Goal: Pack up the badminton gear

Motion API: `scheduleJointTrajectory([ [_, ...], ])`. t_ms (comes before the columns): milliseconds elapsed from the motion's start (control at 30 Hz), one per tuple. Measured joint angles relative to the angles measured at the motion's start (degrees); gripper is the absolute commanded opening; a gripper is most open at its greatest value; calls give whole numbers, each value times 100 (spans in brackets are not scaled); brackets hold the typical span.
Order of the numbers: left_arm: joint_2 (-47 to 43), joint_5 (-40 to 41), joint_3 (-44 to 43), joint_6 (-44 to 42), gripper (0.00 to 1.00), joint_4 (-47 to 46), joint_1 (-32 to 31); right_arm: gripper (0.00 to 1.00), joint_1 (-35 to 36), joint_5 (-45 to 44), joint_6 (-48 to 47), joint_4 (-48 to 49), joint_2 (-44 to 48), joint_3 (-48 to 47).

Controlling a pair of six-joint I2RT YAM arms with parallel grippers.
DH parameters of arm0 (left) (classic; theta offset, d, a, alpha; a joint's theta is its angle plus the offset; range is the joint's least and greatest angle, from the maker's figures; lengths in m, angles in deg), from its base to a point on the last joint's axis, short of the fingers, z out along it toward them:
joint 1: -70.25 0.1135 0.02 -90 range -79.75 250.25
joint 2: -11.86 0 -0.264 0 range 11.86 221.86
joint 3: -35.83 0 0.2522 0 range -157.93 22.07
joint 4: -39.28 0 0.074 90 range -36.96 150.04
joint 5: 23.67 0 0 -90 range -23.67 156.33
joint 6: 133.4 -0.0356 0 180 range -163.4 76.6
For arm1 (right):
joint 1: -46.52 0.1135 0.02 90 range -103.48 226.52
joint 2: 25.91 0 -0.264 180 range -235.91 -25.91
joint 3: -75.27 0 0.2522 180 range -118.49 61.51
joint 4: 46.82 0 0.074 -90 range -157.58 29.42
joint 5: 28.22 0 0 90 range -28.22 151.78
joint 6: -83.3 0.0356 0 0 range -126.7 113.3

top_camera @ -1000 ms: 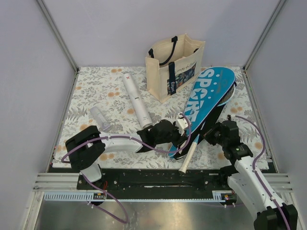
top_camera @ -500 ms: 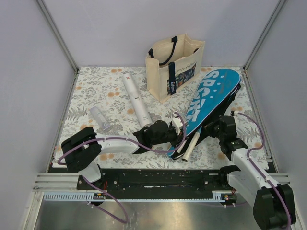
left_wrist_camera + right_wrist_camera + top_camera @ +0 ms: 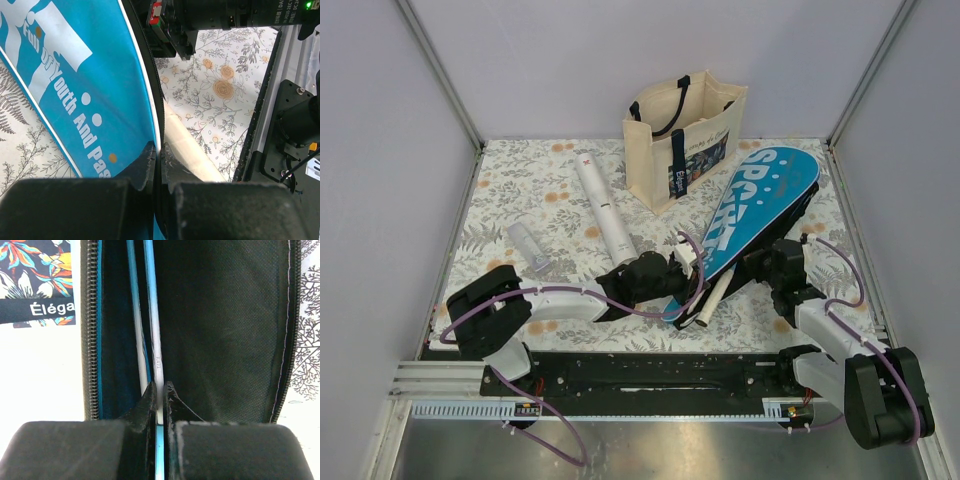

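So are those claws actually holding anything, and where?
The left gripper pinches the blue case by its edge; the right gripper pinches a racket by its thin shaft.

From above, the case [image 3: 750, 205] hides both rackets [image 3: 151, 290] except one white handle [image 3: 712, 298].

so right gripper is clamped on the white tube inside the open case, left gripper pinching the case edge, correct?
Not the white tube: the right wrist view shows the right gripper clamped on a racket shaft inside the open case. The tube lies out on the table. The left gripper pinching the case edge is right.
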Motion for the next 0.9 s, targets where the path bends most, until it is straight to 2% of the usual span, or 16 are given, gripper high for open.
scheduleJointTrajectory([
  [900,-107,304,74,2,0,-26,-2,0,-13,-22,798,289,138,131],
])
